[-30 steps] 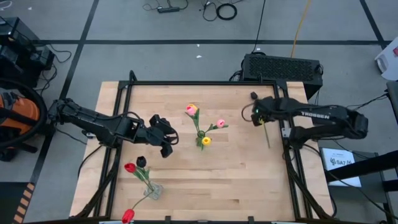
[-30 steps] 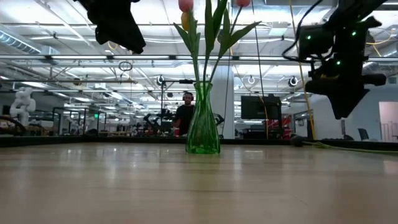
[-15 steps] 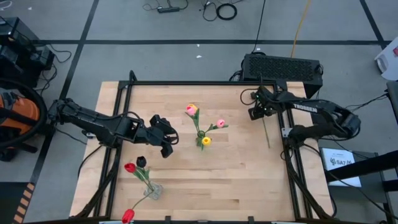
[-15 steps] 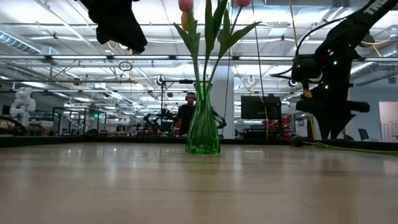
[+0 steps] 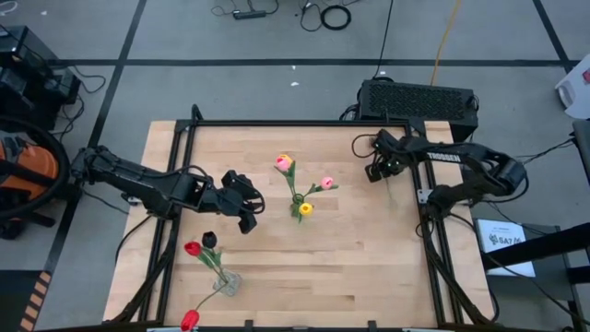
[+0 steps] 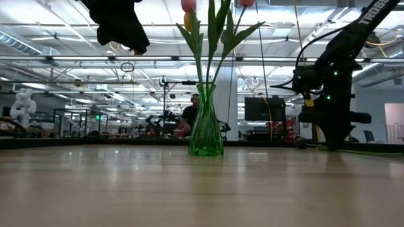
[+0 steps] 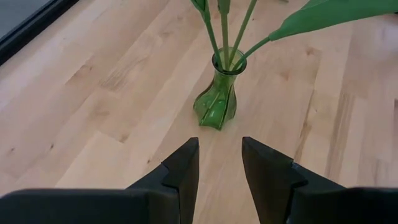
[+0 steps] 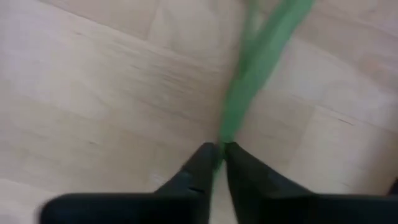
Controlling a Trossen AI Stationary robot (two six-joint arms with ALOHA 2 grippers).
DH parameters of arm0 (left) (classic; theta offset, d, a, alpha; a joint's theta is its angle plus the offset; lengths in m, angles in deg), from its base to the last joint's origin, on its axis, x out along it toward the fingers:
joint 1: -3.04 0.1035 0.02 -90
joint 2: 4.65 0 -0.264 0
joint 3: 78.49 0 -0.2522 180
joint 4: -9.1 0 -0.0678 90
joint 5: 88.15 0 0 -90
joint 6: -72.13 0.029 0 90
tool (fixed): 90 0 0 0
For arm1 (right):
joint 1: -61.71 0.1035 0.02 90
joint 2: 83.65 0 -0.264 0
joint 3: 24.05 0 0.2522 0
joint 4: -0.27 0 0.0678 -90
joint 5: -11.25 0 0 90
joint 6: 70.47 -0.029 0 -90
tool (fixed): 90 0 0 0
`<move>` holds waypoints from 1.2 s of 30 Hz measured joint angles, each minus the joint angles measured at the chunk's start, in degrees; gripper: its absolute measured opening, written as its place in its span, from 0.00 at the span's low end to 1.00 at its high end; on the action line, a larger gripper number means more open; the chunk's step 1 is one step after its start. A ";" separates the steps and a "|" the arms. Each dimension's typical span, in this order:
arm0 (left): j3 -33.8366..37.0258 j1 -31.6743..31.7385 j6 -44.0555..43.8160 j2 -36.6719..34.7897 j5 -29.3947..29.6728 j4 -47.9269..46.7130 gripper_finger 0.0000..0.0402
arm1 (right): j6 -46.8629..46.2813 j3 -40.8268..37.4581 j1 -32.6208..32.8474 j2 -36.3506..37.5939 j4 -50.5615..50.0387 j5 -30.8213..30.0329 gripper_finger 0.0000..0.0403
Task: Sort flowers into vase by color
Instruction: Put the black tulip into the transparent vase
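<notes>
Two vases: green vase (image 5: 297,213) mid-table, clear vase (image 5: 227,281) nearer front.

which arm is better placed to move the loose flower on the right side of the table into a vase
The right. Its gripper is shut on the flower's stem at the table's right edge, so it likely just needs to lift and carry. The left gripper is open and empty, aimed at the green vase, away from that flower.

High view: overhead, straight down, whole table (image 5: 277,267). Low view: tabletop height, level toward room. Left wrist view: close, angled down past own fingers (image 7: 180,171). Right wrist view: very near tabletop. Green vase (image 6: 206,123) shared by high, low, left wrist views.
</notes>
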 joint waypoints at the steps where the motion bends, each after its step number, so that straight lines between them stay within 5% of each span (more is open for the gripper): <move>1: 0.00 0.00 0.01 0.00 0.00 -0.01 0.32 | 0.16 -0.26 0.00 0.97 0.09 0.20 0.06; 12: 0.00 0.00 1.83 0.00 -0.02 -0.22 0.32 | -6.00 -0.76 4.63 21.25 -2.46 9.74 0.00; 19: 0.00 0.00 2.03 0.00 -0.02 -0.22 0.32 | -18.18 -0.62 15.49 42.06 -3.21 9.02 0.00; 24: 0.00 0.00 2.10 0.00 -0.02 -0.22 0.32 | -26.40 -0.59 25.95 54.52 -1.97 3.28 0.00; 30: 0.00 0.01 2.10 0.00 -0.01 -0.21 0.32 | -24.89 -0.40 38.88 60.14 15.84 -3.56 0.00; 36: 0.00 0.00 2.10 0.00 1.46 -0.20 0.32 | -15.18 -0.29 49.68 52.64 41.02 -4.51 0.00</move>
